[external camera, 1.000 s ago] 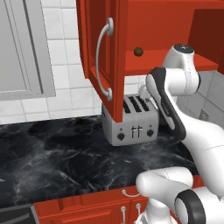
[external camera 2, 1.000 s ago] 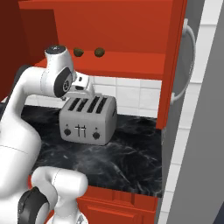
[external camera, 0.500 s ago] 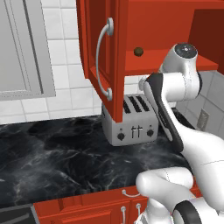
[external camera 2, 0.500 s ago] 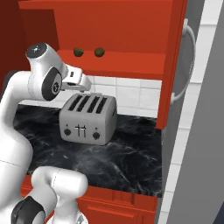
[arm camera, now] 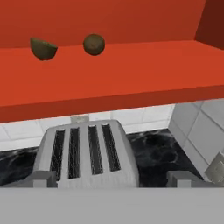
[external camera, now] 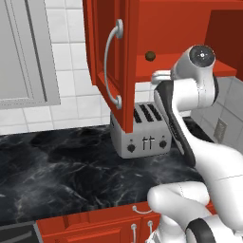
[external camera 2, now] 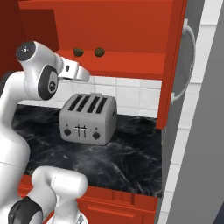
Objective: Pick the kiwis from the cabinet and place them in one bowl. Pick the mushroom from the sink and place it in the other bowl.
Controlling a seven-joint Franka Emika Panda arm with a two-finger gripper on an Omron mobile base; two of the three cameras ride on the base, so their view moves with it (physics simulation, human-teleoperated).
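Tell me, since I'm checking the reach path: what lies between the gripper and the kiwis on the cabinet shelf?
In the hand view, only the front edge and bare red floor of the cabinet shelf lie before the kiwis. The toaster sits below.

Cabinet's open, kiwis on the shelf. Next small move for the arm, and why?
Probably raise the gripper and ease it toward the nearer kiwi. In the hand view both kiwis sit on the cabinet shelf above the fingertips, which are higher than the toaster, nothing between them.
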